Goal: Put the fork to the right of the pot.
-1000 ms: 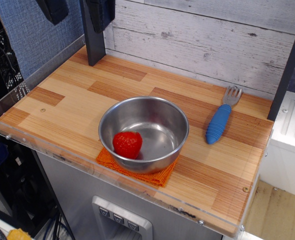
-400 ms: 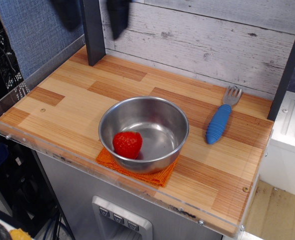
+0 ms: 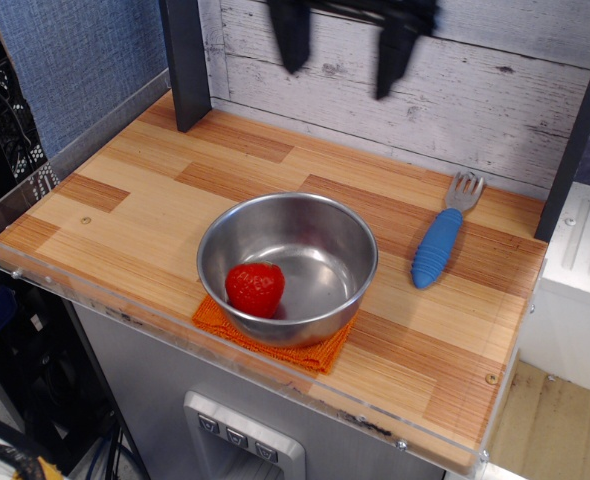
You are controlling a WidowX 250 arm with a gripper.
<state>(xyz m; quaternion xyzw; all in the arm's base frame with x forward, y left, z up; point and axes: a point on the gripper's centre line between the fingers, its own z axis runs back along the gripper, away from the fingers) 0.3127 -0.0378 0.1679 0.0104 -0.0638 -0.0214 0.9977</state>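
The fork [image 3: 439, 238], with a ribbed blue handle and silver tines pointing to the back, lies on the wooden table to the right of the pot. The pot [image 3: 288, 263] is a round shiny steel bowl near the table's front, standing on an orange cloth [image 3: 272, 341], with a red strawberry [image 3: 255, 288] inside it. My gripper [image 3: 343, 52] hangs high at the top of the view, blurred, with its two dark fingers [image 3: 292, 40] spread wide apart and nothing between them. It is well above and behind the pot, left of the fork.
A dark post [image 3: 185, 62] stands at the back left and another dark post [image 3: 578, 130] at the right edge. A whitewashed plank wall [image 3: 495, 90] closes the back. The table's front edge [image 3: 235, 365] has a clear plastic lip.
My gripper has swept right along the top of the view, from the back left corner to above the middle. The fork, pot and strawberry have not moved.
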